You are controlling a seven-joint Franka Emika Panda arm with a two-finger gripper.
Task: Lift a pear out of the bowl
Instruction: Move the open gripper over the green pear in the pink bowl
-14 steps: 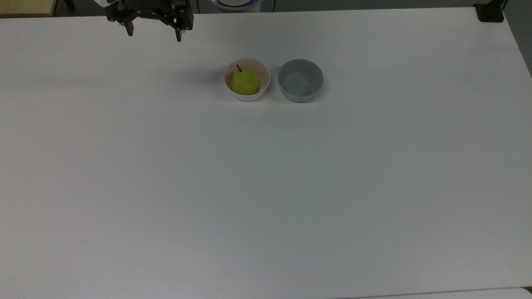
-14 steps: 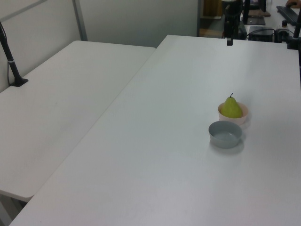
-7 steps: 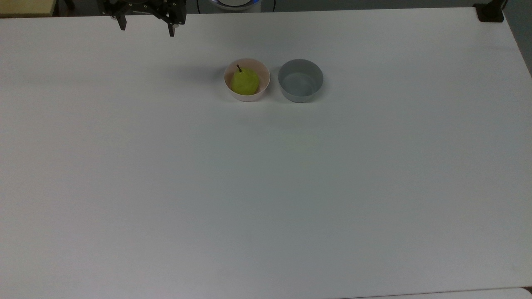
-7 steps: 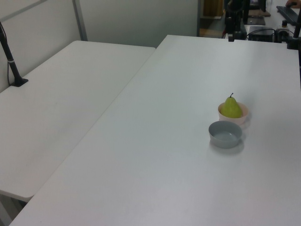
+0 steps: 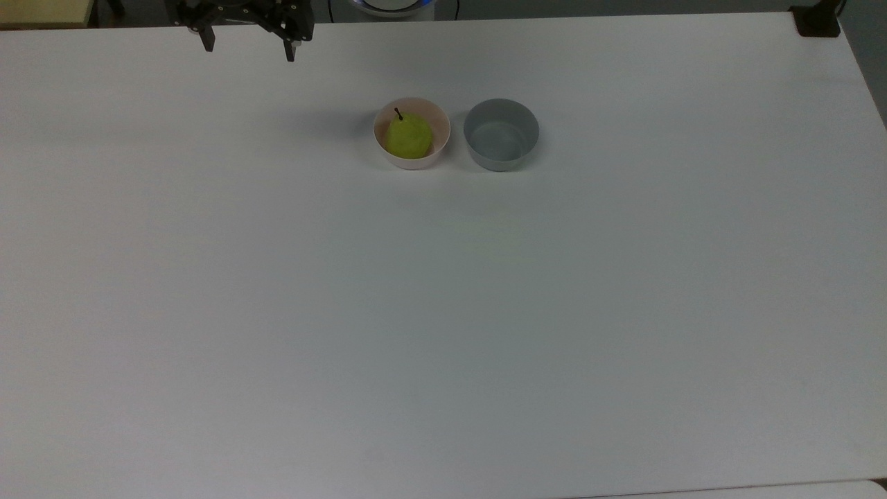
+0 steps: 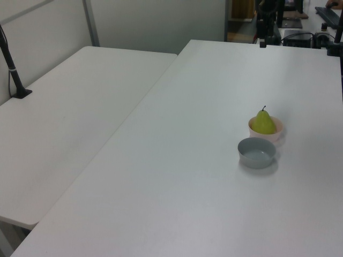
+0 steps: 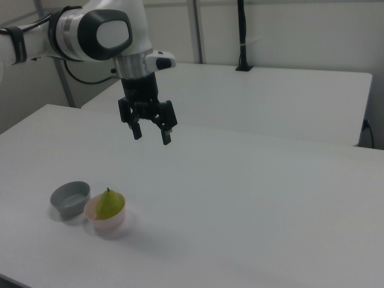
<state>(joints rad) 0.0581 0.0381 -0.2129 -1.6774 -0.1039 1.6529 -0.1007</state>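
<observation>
While the pear [image 5: 409,136] sits upright in the pink bowl [image 5: 411,159], stem up, the gripper [image 7: 151,134] hangs in the air well apart from both, fingers spread wide with nothing between them. Top view: gripper [image 5: 248,48] at the far edge of the white table [image 5: 443,312], toward the top view's left; pink bowl nearer the middle of that edge, a grey bowl [image 5: 501,134] just beside it on the top view's right, the two close but with a narrow strip of table between. Grey bowl holds nothing. Right view: white arm [image 7: 90,33] reaches in from the right view's upper left, gripper pointing down, high over the table surface; pear [image 7: 109,204] and pink bowl [image 7: 107,221] low in the right view's left, grey bowl [image 7: 70,198] just beyond, to the right view's left. Left view: pear [image 6: 263,122] stands taller than the rim of its bowl [image 6: 266,132], grey bowl [image 6: 256,152] in front of it. A second white table [image 6: 69,118] adjoins on the left view's left, with a dark post [image 6: 12,67] standing on it.
</observation>
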